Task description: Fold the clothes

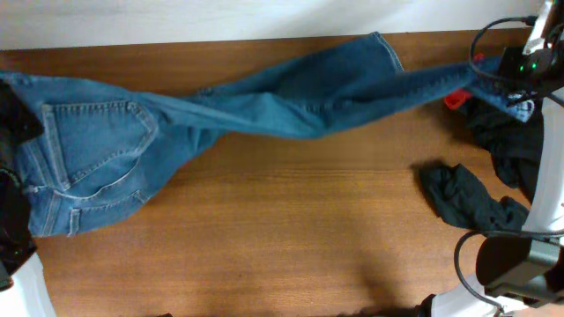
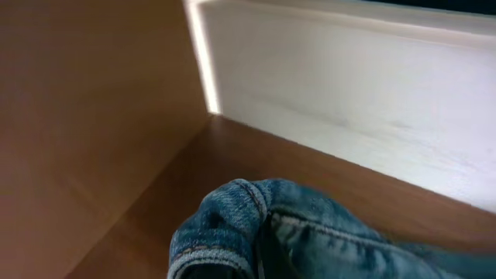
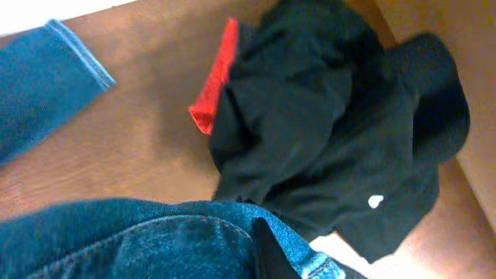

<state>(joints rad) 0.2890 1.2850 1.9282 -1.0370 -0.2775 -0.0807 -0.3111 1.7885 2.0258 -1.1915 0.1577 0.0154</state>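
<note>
The clothes are a pair of blue denim jeans (image 1: pixel 220 106) stretched across the far side of the wooden table. The waist and back pockets (image 1: pixel 84 145) lie at the left. One leg ends in a loose hem (image 1: pixel 385 48) at the back, also seen in the right wrist view as hem (image 3: pixel 74 58). The other leg runs to the right, where my right gripper (image 1: pixel 511 88) is shut on its end; denim (image 3: pixel 155 240) wraps its dark finger (image 3: pixel 267 248). At the left edge my left gripper (image 1: pixel 11 119) is shut on a bunched denim edge (image 2: pixel 232 213), its fingers mostly hidden.
A black garment (image 1: pixel 502 141) with a red piece (image 1: pixel 456 99) lies heaped at the right, right beside the held leg end. Another dark garment (image 1: pixel 463 198) lies crumpled nearer the front right. A white wall (image 2: pixel 349 93) runs along the table's far edge.
</note>
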